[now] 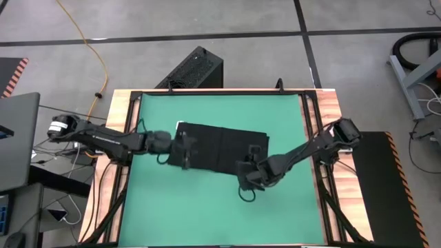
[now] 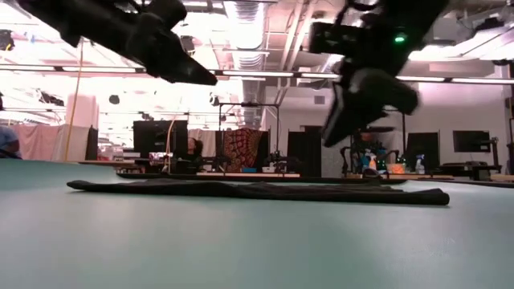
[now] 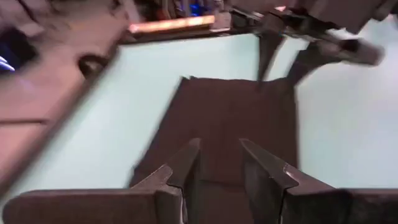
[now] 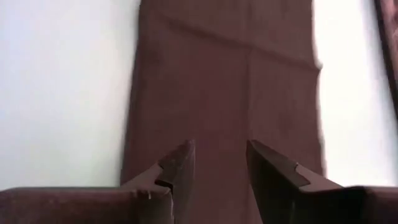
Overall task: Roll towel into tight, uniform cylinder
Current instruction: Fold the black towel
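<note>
The black towel (image 1: pixel 220 145) lies spread flat on the green mat (image 1: pixel 220 213), with a small white tag (image 1: pixel 179 125) at its far left corner. In the low view the towel (image 2: pixel 257 191) is a thin flat strip on the mat. My left gripper (image 1: pixel 186 148) hovers open over the towel's left end (image 3: pixel 230 118), clear of it (image 2: pixel 201 79). My right gripper (image 1: pixel 247 172) hovers open over the towel's near right part (image 4: pixel 224 81), also raised above it (image 2: pixel 333 132).
A black ribbed box (image 1: pixel 193 69) stands on the floor beyond the table's far edge. The wooden table frame (image 1: pixel 110 172) borders the mat. Bare green mat lies toward the near edge (image 1: pixel 207 220) and on the towel's far side (image 1: pixel 227 107).
</note>
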Controlling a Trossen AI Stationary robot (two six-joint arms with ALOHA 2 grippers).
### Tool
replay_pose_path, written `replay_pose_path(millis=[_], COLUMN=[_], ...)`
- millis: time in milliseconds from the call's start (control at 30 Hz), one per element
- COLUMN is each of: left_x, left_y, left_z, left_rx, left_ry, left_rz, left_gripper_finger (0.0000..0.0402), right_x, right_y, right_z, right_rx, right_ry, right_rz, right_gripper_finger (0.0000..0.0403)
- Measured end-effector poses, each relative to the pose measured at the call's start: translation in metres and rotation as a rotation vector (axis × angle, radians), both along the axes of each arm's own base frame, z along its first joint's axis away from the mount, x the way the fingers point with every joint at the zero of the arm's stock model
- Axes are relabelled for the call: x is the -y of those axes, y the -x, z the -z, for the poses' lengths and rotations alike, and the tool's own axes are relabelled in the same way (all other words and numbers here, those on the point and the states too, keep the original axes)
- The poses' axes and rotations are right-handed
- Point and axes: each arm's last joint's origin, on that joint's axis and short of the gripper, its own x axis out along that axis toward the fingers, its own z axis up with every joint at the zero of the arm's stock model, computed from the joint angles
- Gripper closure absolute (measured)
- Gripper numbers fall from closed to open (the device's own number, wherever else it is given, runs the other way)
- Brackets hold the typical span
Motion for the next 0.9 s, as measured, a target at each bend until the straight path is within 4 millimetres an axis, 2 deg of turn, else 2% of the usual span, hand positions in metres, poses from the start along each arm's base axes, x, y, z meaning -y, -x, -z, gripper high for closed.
replay_pose_path(millis=[133,200,300,400,533,600,733,900], left_x=[-0.012,-0.012,-0.011,-0.007,0.0,0.002,0.004,0.003], left_y=[0.001,0.002,0.002,0.002,0.003,0.003,0.003,0.005], left_z=[0.004,0.005,0.007,0.008,0.008,0.008,0.008,0.01], left_rx=[-0.028,-0.041,-0.055,-0.049,-0.039,-0.033,-0.016,-0.029], left_ry=[0.173,0.229,0.289,0.331,0.35,0.349,0.346,0.289], left_rz=[0.152,0.16,0.106,0.017,-0.062,-0.084,-0.161,-0.224], left_gripper_finger=[0.0306,0.0309,0.0317,0.0324,0.033,0.033,0.0331,0.0331], right_x=[0.025,0.043,0.075,0.109,0.152,0.17,0.187,0.197], right_y=[-0.012,-0.021,-0.034,-0.038,-0.04,-0.043,-0.05,-0.05], right_z=[-0.009,-0.018,-0.026,-0.023,-0.016,-0.019,-0.025,-0.013], right_rx=[-0.018,0.015,0.051,0.019,-0.057,-0.046,-0.025,-0.132], right_ry=[0.089,0.08,0.054,0.071,0.146,0.148,0.121,0.074], right_rz=[-0.121,-0.203,-0.369,-0.539,-0.59,-0.593,-0.591,-0.605], right_gripper_finger=[0.0236,0.0236,0.0236,0.0236,0.0236,0.0237,0.0237,0.0237])
